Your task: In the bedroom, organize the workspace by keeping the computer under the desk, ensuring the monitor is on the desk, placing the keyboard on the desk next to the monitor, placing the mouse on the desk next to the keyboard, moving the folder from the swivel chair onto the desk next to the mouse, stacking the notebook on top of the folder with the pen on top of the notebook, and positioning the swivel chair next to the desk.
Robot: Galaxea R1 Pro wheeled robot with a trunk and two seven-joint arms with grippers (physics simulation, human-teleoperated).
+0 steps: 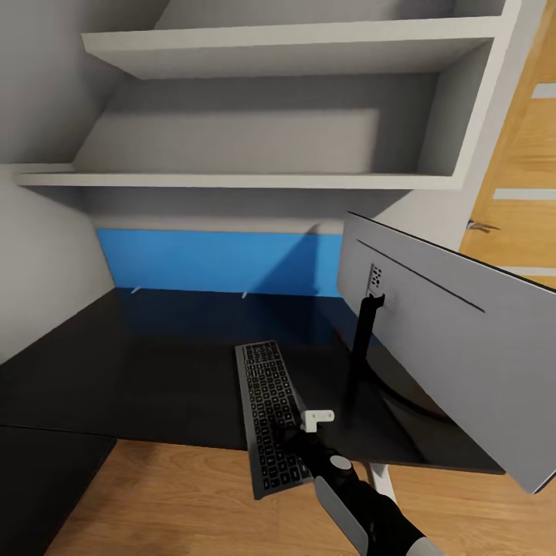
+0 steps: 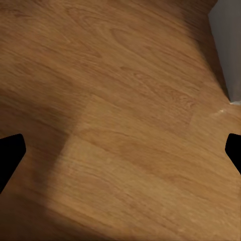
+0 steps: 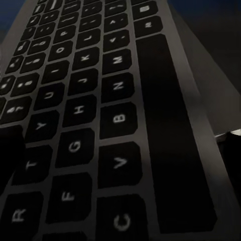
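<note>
Your monitor (image 1: 455, 363) stands on the dark surface (image 1: 139, 371) at its right side, back panel toward you, so that item reads as done. Your keyboard (image 1: 270, 413) lies lengthwise on the surface just beside the monitor's stand, its near end overhanging the front edge above the wood floor (image 1: 177, 502); placement looks close but not settled. Your right end effector (image 1: 297, 434) sits at the keyboard's near right edge, and its wrist view looks closely across the keys (image 3: 100, 125); whether it is clamped on the keyboard or released, you cannot tell. Your left end effector (image 2: 120, 155) hangs over bare floor, fingertips (image 2: 10, 155) spread wide, grasping nothing. Mouse, folder, notebook, pen, chair and computer are outstanding as far as these views tell: judge the task early.
</note>
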